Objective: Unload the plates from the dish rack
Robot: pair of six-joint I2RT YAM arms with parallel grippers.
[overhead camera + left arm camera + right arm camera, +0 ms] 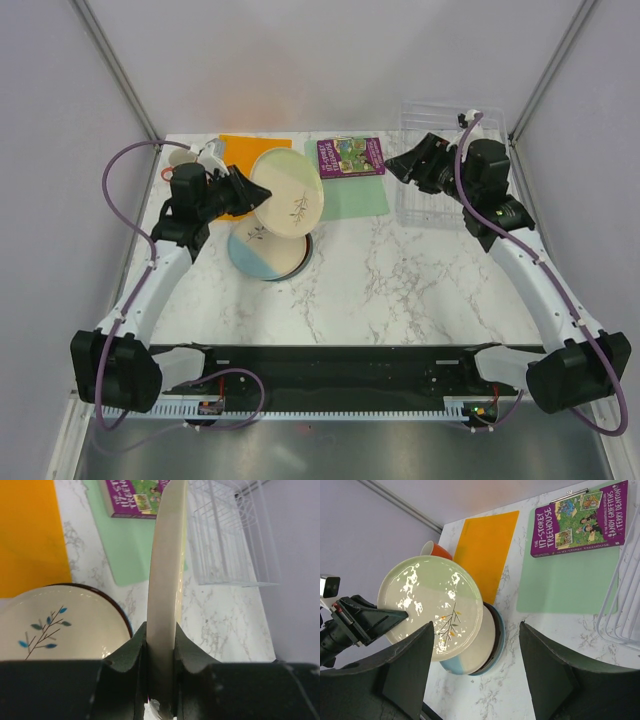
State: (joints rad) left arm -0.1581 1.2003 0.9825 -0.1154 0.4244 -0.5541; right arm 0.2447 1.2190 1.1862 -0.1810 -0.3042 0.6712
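Observation:
My left gripper [243,190] is shut on the rim of a cream-and-pale-green plate with a leaf sprig [290,195], seen edge-on in the left wrist view [165,580]. It holds the plate tilted well above a stack of plates [265,255] on the table. The stack's top plate is cream and light blue with a sprig [60,625], over a maroon-rimmed one. The dish rack [430,205] at the back right shows no plates in it. My right gripper [400,165] is open and empty, left of the rack, looking toward the held plate [430,605] and the stack [480,650].
An orange mat [240,150] lies behind the stack, with an orange mug [434,548] at its far left. A green mat [355,195] carries a purple book [351,156] between the stack and the rack. Walls close in on both sides.

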